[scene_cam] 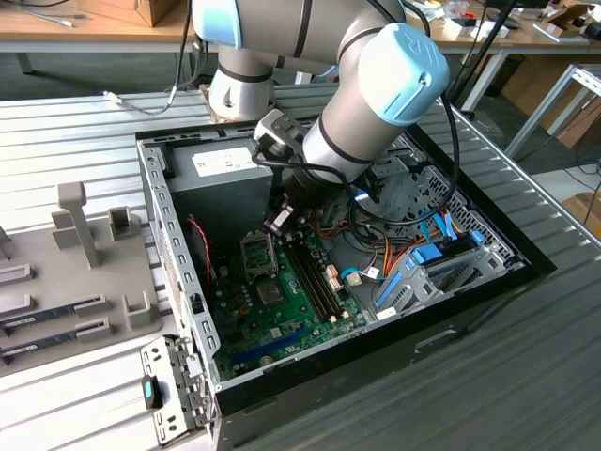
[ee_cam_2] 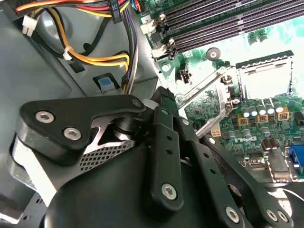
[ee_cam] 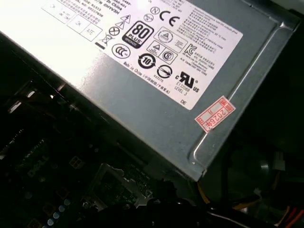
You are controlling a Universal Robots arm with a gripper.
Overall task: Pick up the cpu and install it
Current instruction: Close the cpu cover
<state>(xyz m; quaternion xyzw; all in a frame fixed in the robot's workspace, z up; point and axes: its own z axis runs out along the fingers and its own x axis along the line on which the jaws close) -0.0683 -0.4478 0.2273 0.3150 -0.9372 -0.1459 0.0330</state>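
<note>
One open computer case (scene_cam: 178,272) sits on the ribbed metal surface (scene_cam: 526,376), and closest to us its green board (scene_cam: 282,319) lies flat on the case floor. Toward the exterior view's right, a tangle of orange and blue cables (scene_cam: 413,258) crosses the drive bay. Moving back, the long dark memory slots (scene_cam: 315,272) run beside the processor socket (scene_cam: 258,252).

The arm reaches down into the case and the claw (scene_cam: 278,223) hangs just above that socket's far edge. Spread or pressed together? Cannot tell; its black links block the tips in the second wrist view. In that view the socket's metal retention frame (ee_cam_2: 209,92) stands swung open, and a pale square (ee_cam_2: 263,81) lies inside the socket. It looks like the cpu resting there, though glare washes it out.

Further back, the grey power supply (scene_cam: 225,162) fills the case's far corner, its labelled side close up in the first wrist view. Wooden benches (scene_cam: 94,28) sit behind.
</note>
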